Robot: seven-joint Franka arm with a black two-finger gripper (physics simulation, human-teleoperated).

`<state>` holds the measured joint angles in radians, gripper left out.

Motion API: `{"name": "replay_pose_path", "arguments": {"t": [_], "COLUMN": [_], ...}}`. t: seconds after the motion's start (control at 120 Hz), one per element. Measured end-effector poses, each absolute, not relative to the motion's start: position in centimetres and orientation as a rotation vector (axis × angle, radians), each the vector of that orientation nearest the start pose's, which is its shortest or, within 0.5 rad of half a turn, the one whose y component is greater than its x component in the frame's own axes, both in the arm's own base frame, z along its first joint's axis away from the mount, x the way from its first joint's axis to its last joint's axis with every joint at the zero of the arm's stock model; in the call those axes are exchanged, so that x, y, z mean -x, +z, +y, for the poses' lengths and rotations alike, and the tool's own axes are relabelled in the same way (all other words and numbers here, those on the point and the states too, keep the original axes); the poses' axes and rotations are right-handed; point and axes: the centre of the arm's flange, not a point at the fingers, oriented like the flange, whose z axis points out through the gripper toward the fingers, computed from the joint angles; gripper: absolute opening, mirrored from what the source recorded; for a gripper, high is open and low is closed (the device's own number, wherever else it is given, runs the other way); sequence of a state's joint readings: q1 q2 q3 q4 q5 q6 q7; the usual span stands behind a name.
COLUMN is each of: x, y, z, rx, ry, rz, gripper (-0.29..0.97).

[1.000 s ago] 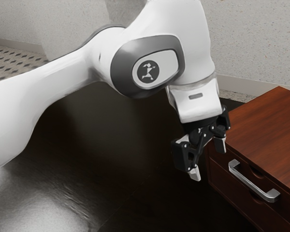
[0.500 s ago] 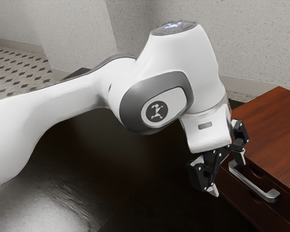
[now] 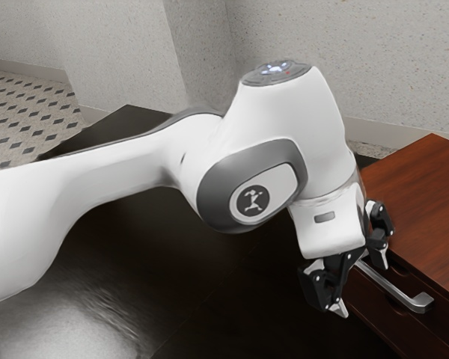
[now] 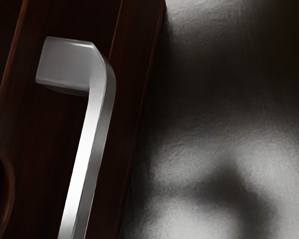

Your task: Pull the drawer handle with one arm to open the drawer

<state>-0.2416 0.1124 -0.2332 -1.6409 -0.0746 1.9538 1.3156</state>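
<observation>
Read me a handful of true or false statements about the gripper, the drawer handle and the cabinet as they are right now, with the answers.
1. The drawer handle is a silvery bar. True.
2. The cabinet is painted white. False: it is reddish-brown wood.
3. The gripper is open, at the handle's end on the exterior view's left. True.
4. The gripper hangs high above the cabinet's top. False: it is down in front of the drawer front, by the handle.
5. The table is dark and glossy. True.
</observation>
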Motion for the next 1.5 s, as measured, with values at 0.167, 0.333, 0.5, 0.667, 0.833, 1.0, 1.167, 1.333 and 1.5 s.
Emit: {"name": "replay_pose_path", "arguments": {"t": [0.167,0.333,0.5,0.667,0.833,1.0,1.167,1.333,1.5], "x": [-54.9,-54.8,-54.5,-54.2,-53.6,-52.9,-51.9,-50.9,-49.7], "y": [56.3,56.5,56.7,56.2,56.7,57.0,57.2,57.2,57.3], "z": [-28.0,-27.8,-27.6,-27.5,-27.2,-26.9,-26.6,-26.2,-25.9], "rx": [1.982,1.981,1.981,1.983,1.981,1.982,1.985,1.989,1.989], "ry": [-0.358,-0.363,-0.358,-0.342,-0.336,-0.314,-0.28,-0.245,-0.225], "rz": [2.414,2.411,2.41,2.413,2.41,2.416,2.422,2.428,2.427], "gripper": [0.68,0.48,0.36,0.28,0.18,0.14,0.12,0.07,0.03]}}
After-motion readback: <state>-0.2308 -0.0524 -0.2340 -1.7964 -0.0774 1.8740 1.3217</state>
